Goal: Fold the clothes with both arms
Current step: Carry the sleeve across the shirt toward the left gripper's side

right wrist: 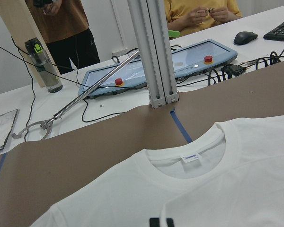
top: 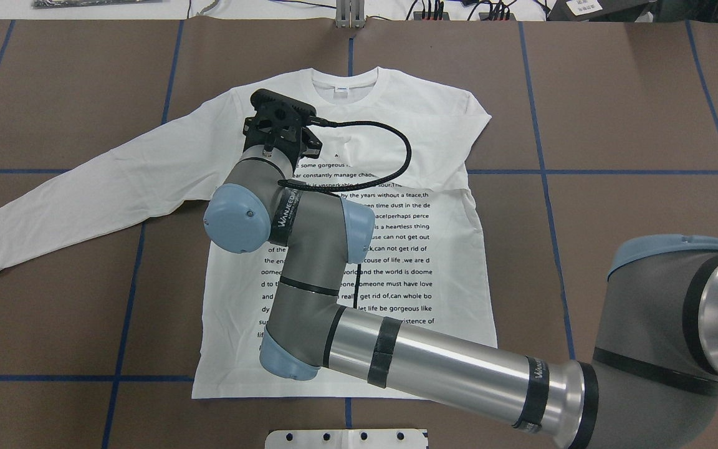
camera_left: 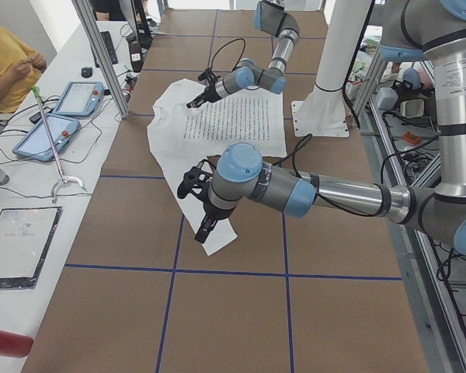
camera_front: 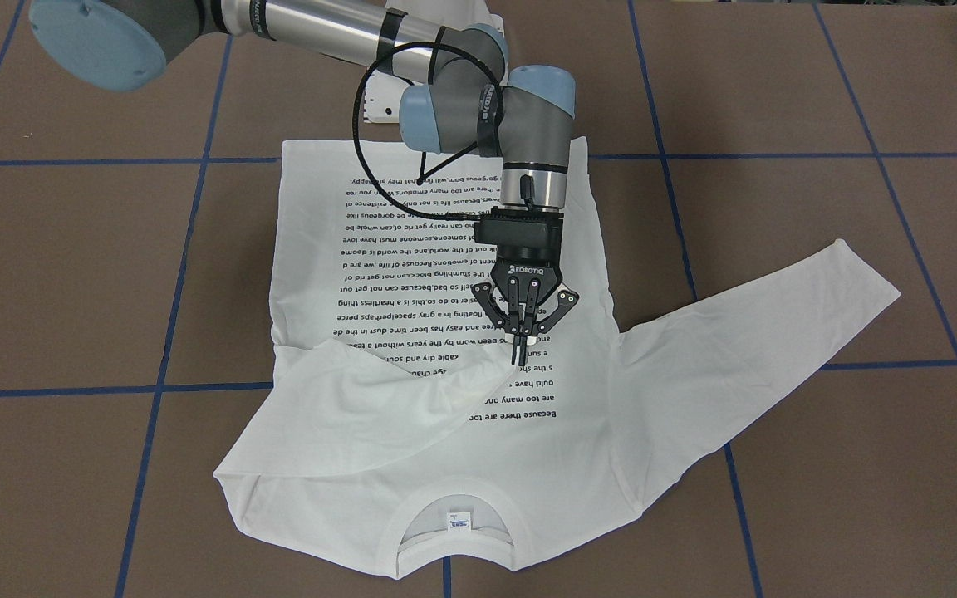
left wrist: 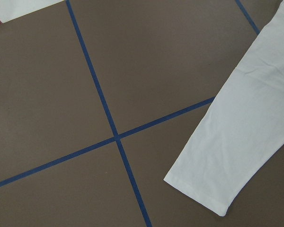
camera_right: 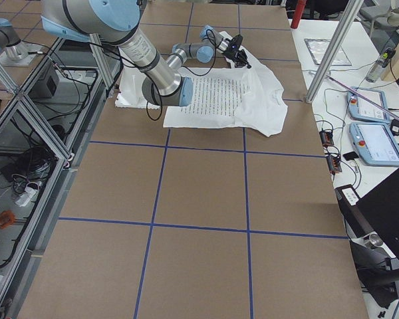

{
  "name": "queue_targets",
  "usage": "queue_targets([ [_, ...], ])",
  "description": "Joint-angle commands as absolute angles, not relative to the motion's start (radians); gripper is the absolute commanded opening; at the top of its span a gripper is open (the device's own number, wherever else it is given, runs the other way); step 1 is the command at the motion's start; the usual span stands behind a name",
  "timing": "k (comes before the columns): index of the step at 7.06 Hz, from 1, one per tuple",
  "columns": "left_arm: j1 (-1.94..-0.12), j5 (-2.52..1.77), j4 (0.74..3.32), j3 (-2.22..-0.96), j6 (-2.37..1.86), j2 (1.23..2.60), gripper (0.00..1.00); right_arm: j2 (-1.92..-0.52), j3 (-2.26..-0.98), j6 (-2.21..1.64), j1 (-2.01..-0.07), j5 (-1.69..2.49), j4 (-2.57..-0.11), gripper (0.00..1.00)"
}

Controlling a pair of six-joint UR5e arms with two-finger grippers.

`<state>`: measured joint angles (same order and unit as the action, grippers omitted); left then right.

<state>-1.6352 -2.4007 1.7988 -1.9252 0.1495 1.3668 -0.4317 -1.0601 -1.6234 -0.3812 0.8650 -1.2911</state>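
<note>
Right arm [top: 459, 368] reached across over T-shirt [top: 459, 262], which lay flat, print up, on brown table [camera_front: 777, 83], collar [camera_front: 455, 555] at side away from robot. Right gripper [camera_front: 521, 349] slanted over chest, fingers pinched together on end of right-side sleeve [camera_front: 379, 390], folded inward across print. Other sleeve [camera_front: 761, 332] lay stretched out toward robot's left. Left gripper [camera_left: 204, 228] hung just above that sleeve's cuff [left wrist: 203, 189], near blue tape cross [left wrist: 116, 137]; whether its fingers were apart or together, could not tell.
</note>
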Motion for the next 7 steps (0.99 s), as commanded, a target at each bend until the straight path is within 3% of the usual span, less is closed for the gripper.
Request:
queue_targets([
  [1, -1.635, -2.401, 1.801, -1.918, 0.15, 1.367, 1.0, -0.388, -1.016, -1.617, -0.379, 0.877, -1.29, 0.11],
  [2, -1.635, -2.401, 1.804, -1.917, 0.149, 1.367, 1.0, -0.368, -1.014, -1.618, -0.383, 0.929, -1.292, 0.9],
  [3, -1.635, -2.402, 1.804, -1.917, 0.149, 1.367, 1.0, -0.353, -1.012, -1.621, -0.387, 0.957, -1.292, 1.0],
  [7, -1.632, -2.392, 1.804, -1.921, 0.147, 1.411, 1.0, -0.331, -1.017, -1.536, -0.576, 1.424, -1.352, 1.0],
])
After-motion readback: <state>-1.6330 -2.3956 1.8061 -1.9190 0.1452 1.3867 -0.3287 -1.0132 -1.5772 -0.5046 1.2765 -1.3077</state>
